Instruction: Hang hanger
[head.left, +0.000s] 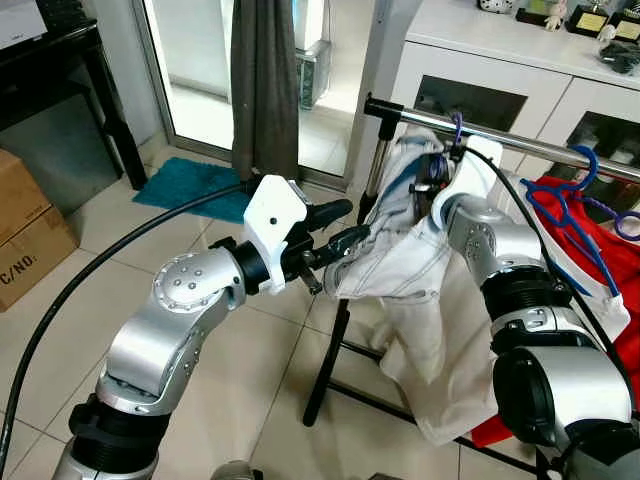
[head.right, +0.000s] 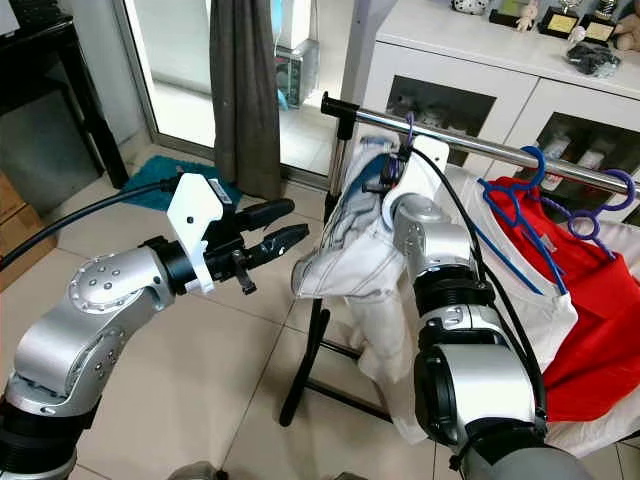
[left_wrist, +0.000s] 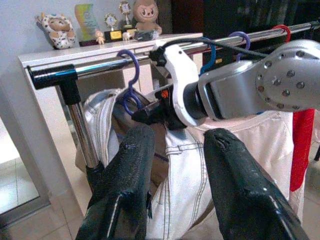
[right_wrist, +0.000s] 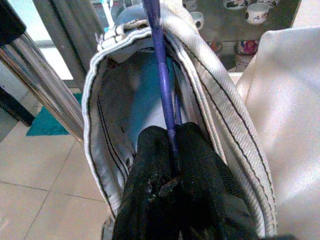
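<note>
Hanger (left_wrist: 129, 82), purple, carries white garment (head.left: 420, 260); its hook is already looped over rail (head.right: 470, 143) near the rail's left end, neck running down into the collar. Right gripper (right_wrist: 172, 150) sits directly beneath, fingers clamped on that neck. Left gripper (head.right: 275, 228), fingers apart, hovers left of the garment's edge, just beside the cloth. Judged: right arm only needs to release.

White garment at the rail, both arms raised

The left end effector (head.left: 340, 225) reaches toward the white garment (head.left: 410, 260), fingers spread; the right end effector (head.left: 440, 172) sits under the purple hanger (head.left: 457, 128) hooked on the metal rail (head.left: 520, 140), beside a red garment (head.left: 600, 250).
</note>
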